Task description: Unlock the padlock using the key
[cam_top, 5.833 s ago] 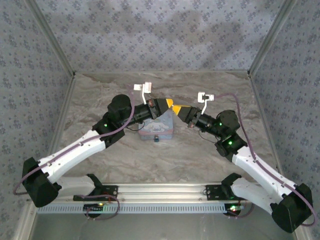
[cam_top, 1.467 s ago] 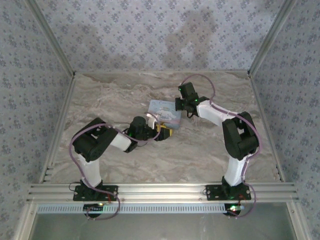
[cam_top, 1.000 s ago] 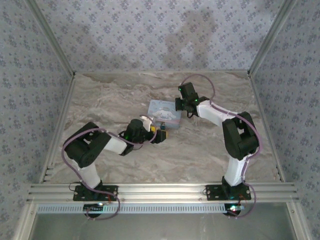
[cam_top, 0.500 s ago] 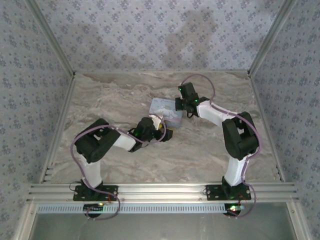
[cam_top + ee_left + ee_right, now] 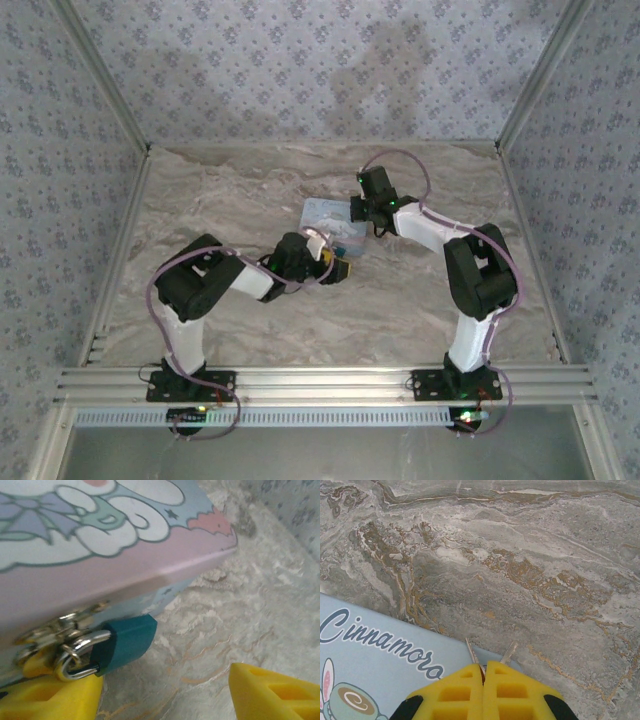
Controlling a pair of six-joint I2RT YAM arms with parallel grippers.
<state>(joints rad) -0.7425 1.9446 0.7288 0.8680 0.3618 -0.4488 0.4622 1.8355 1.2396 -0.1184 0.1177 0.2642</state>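
L wrist cam: L pincer (image 5: 165, 690) wide open, empty; teal padlock (image 5: 125, 641) hangs off tin box (image 5: 100, 575) latch (image 5: 55, 630), just over one yellow tip (image 5: 50, 700). R wrist cam: R pincer (image 5: 484, 674) pinched together on thin metal slivers (image 5: 471, 653) at box's corner.

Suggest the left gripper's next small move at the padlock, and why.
Probably close the left gripper on the padlock to steady it: its fingers are open and the teal body hangs from the hasp of the tin box between them. The right gripper is shut on thin metal, likely the key.
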